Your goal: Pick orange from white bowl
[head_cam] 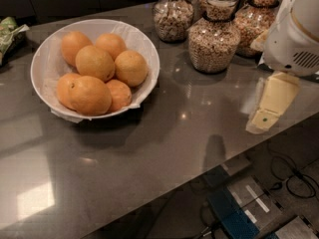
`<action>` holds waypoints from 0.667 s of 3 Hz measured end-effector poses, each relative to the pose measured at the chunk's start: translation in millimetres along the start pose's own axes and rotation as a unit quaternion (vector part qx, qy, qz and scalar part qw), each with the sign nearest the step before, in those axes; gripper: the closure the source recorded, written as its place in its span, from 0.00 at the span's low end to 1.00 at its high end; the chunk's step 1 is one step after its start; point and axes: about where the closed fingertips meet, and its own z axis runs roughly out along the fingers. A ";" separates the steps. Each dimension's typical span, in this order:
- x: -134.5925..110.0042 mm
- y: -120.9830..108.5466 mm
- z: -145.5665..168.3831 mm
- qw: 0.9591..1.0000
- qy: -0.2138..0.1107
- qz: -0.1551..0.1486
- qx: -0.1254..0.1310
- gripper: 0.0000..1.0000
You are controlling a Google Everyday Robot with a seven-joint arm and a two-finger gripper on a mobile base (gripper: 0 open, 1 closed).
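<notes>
The white bowl lined with crinkled white paper stands at the back left of the dark counter and holds several oranges. The orange, the largest one with a small dark stem dot on its left side, lies at the bowl's front. My gripper, cream-coloured under a white arm housing, hangs at the right edge of the view over the counter's front right edge. It is far to the right of the bowl, touches nothing and holds nothing.
Several glass jars of nuts stand at the back right, close to the arm. A green packet lies at the far left. The counter's edge runs diagonally; below it are cables and equipment on the floor.
</notes>
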 end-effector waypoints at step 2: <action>-44.7 4.8 11.8 0.999 -0.028 -0.034 0.021 0.00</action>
